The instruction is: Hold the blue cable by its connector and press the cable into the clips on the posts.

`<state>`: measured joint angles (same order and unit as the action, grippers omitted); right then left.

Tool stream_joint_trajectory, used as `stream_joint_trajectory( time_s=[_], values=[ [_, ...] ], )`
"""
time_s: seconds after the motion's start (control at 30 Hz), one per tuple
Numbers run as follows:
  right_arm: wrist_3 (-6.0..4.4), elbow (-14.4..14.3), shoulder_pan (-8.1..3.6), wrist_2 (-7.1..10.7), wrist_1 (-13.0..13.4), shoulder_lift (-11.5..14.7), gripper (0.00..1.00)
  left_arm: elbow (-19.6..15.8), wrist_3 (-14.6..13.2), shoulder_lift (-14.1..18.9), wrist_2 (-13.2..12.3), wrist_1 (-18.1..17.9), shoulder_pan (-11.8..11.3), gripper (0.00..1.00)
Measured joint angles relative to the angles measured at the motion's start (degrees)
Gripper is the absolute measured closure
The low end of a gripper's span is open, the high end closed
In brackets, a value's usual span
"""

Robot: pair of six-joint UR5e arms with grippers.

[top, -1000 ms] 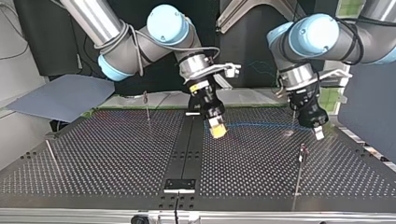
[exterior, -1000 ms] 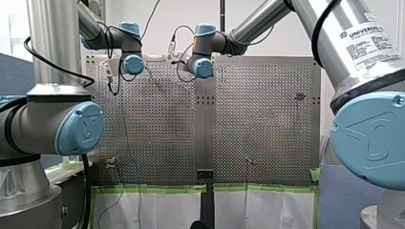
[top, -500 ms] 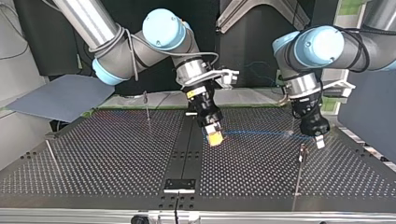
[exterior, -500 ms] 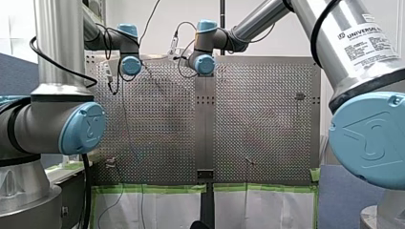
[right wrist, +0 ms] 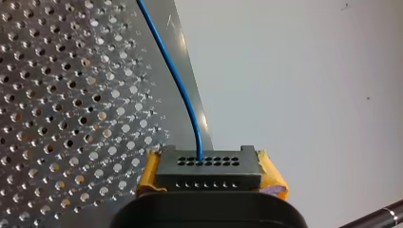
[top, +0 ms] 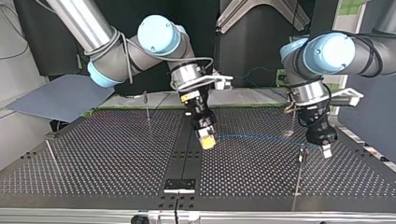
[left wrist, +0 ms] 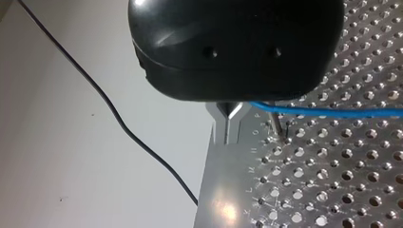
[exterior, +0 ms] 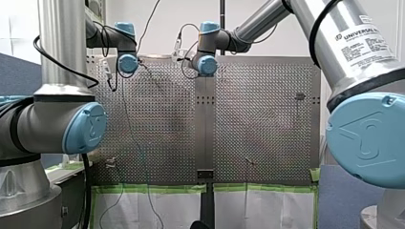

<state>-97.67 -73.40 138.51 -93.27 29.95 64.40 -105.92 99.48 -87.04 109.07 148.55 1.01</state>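
The right gripper [top: 206, 140] hangs over the middle of the perforated table [top: 93, 163], tilted down just above the dark centre strip [top: 184, 161]. Its yellow pads [right wrist: 148, 173] are clamped on either side of the black connector [right wrist: 207, 168], a firm grasp, with the block's rows of holes facing out ahead of the gripper. Out of one of those holes comes the blue cable [top: 261, 138]. In the top view it leaves the connector toward 3 o'clock, low over the table, and runs across to the left gripper [top: 325, 150]. There the metal fingers [left wrist: 228, 124] are pressed together with the cable coming out right beside them, gripped as far as I can tell. A thin post [top: 301, 158] topped by a small clip stands just at 7 o'clock of that gripper; the cable passes near its top, but whether it sits in the clip I cannot tell. A far post [top: 147, 106] stands at 10 o'clock of the right gripper, well apart from the cable.
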Motion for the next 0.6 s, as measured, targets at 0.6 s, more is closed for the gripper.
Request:
stream_joint_trajectory(
  time_s=[0.6],
  values=[
    [0.00, 0.0, -0.88, 0.34, -0.4, -0.1, 1.00, 0.7, 0.6, -2.5, -3.0, -1.1, -2.7, 1.00]
  ],
)
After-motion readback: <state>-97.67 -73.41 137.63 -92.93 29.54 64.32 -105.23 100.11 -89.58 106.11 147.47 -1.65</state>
